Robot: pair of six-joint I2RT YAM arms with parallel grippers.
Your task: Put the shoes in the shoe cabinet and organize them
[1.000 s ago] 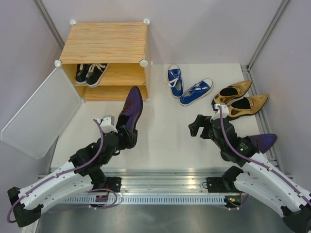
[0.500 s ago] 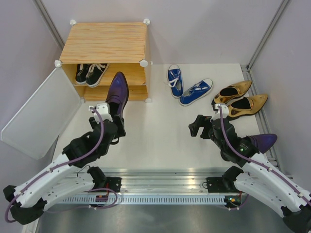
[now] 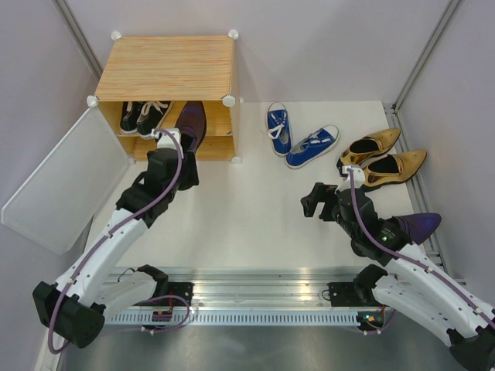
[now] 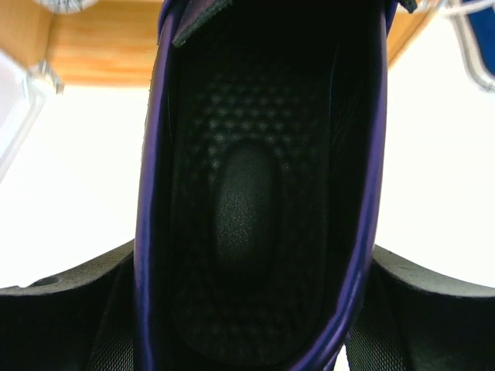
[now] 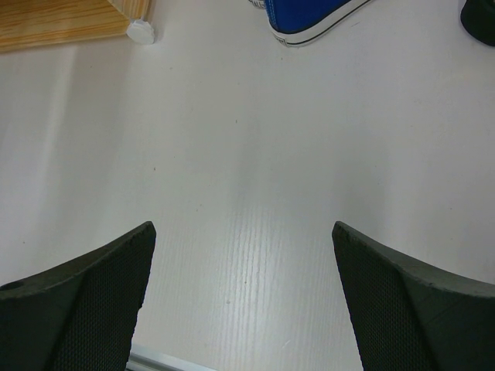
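Your left gripper grips the purple high heel, with its jaws set wide across the heel end. The shoe's long axis points to 12 o'clock. Its toe is at the mouth of the shoe cabinet, just at 3 o'clock of the black sneakers. Shelf room beside them looks narrow, so advance straight. Your right gripper hangs spread wide and empty above the table. The second purple heel lies at its 4 o'clock.

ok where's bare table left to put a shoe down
Widest bare patch: mid-table, between shoe cabinet, blue sneakers and right pincer. Crowded: right edge, with gold heels and a purple heel; cabinet mouth, with left pincer and black sneakers.
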